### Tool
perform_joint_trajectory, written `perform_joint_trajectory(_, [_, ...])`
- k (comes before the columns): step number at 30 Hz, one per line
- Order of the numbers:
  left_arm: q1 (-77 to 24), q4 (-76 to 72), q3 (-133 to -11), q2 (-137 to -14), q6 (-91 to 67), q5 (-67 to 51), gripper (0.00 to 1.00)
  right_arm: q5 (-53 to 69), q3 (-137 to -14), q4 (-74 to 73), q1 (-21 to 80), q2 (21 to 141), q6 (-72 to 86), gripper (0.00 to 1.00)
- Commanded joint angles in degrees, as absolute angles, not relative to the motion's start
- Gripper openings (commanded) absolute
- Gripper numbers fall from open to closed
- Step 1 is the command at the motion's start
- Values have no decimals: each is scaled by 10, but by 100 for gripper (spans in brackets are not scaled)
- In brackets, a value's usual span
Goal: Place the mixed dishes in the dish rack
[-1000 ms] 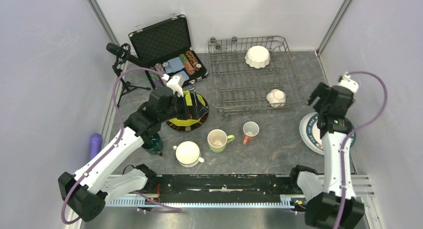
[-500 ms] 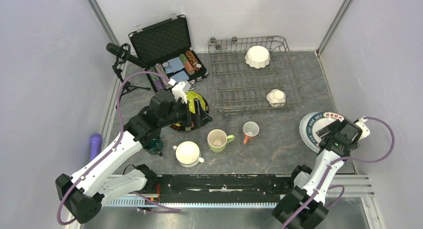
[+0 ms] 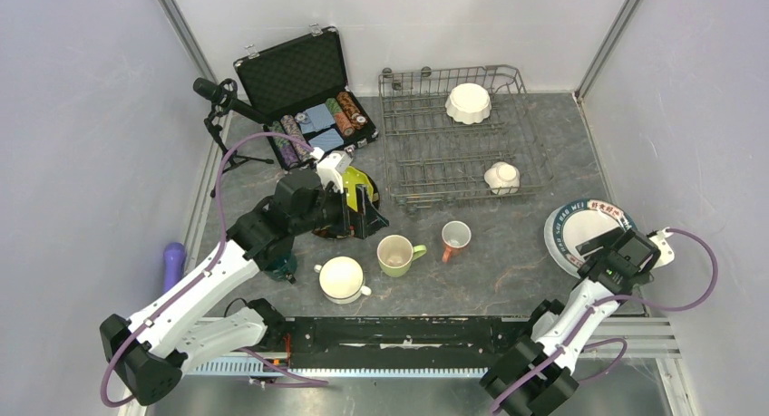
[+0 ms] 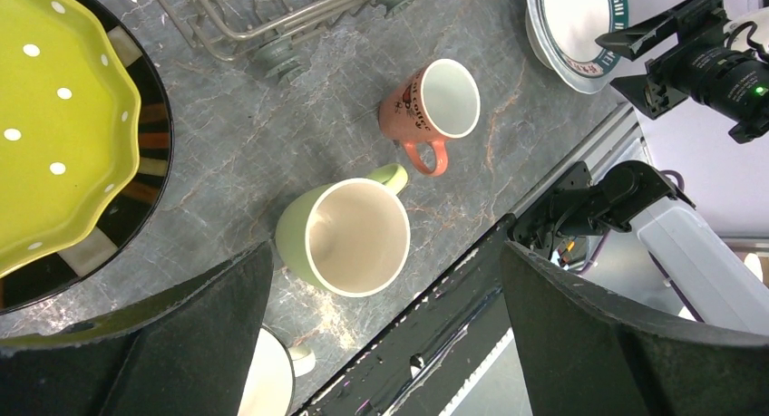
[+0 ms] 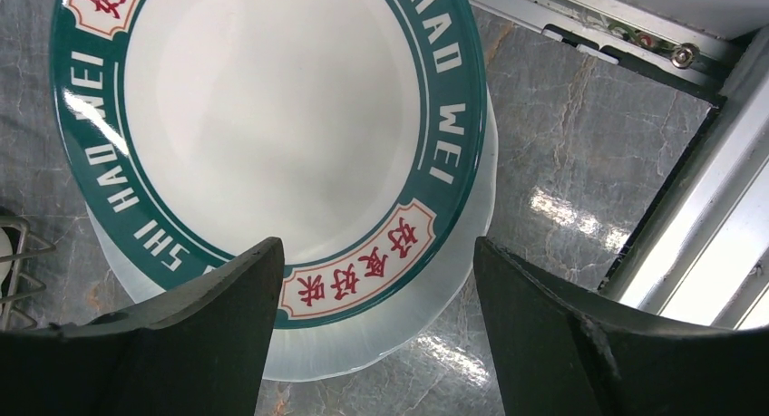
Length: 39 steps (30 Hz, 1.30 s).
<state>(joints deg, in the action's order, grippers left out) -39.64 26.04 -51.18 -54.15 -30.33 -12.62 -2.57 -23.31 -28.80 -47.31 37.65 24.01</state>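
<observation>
Left arm (image 3: 199, 285) and right arm (image 3: 576, 312) look alike to me: white tubular links, black joint housings, chunky black bases.

1 purple cable (image 3: 238, 146) loops off the left wrist. The right cable (image 3: 710, 269) is the same purple.

A white camera block (image 3: 331, 167) sits atop the left wrist.

Left hand (image 3: 363, 212) is black, with 2 broad matte fingers (image 4: 136, 343), grainy surface. Right hand (image 3: 597, 246) has the same 2 dark slabs.

I spot 1 small green light (image 4: 757, 91) on the right wrist housing.
</observation>
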Motion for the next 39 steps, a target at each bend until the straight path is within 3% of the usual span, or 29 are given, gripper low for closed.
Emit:
perform_joint_trajectory(1, [-399, 242, -512, -542, -281, -136, 100, -28, -236, -270, -476, 382, 263, 82])
perform_joint_trajectory(12, [-399, 242, -514, -548, -279, -130, 100, 11, -173, -202, -477, 390, 327, 75])
perform_joint_trajectory(21, [-399, 242, -514, -553, -278, -127, 100, 4, -169, -180, -477, 412, 327, 75])
perform_joint_trajectory(32, [-399, 242, -516, -560, -278, -126, 100, 18, -160, -153, -477, 465, 329, 84])
perform_joint_trajectory(39, [-399, 236, -513, -572, -278, -129, 100, 51, -149, -129, -477, 493, 347, 96])
